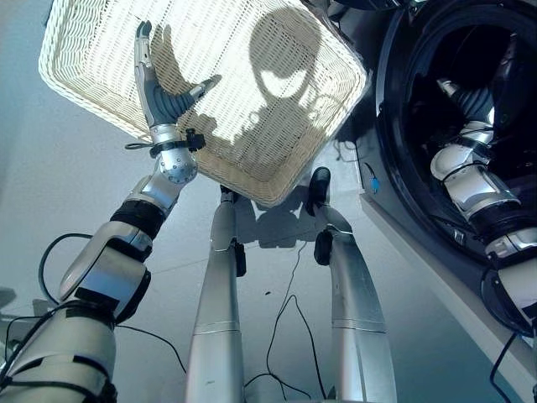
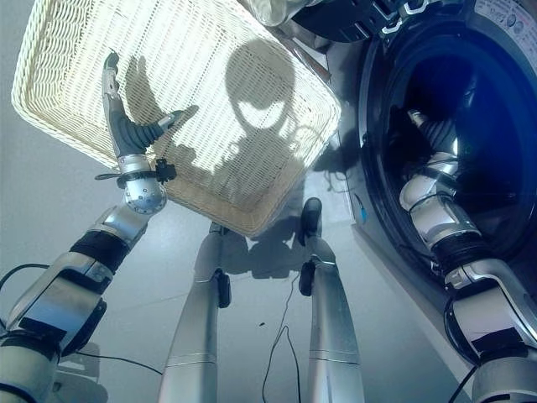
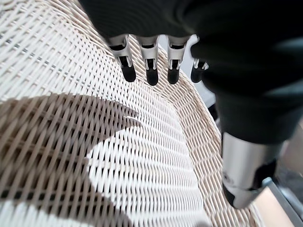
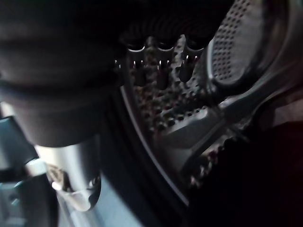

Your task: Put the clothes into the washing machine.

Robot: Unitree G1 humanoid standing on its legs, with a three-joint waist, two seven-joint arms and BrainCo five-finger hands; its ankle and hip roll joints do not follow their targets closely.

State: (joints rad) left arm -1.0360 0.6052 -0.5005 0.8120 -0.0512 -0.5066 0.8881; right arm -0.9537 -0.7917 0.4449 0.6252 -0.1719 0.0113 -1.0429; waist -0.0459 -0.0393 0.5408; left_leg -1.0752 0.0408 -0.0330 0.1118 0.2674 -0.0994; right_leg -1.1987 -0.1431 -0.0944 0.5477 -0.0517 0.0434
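Washing machine point(image 1: 403, 126) drum holds right hand point(image 4: 161, 66).

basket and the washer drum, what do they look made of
The basket looks like woven wicker or rattan, possibly a plastic imitation: cream strands in a tight crisscross weave, matte, seen close past the left hand. The drum looks like metal with a dull sheen: rows of small punched holes and a raised ribbed paddle, beyond the right hand.
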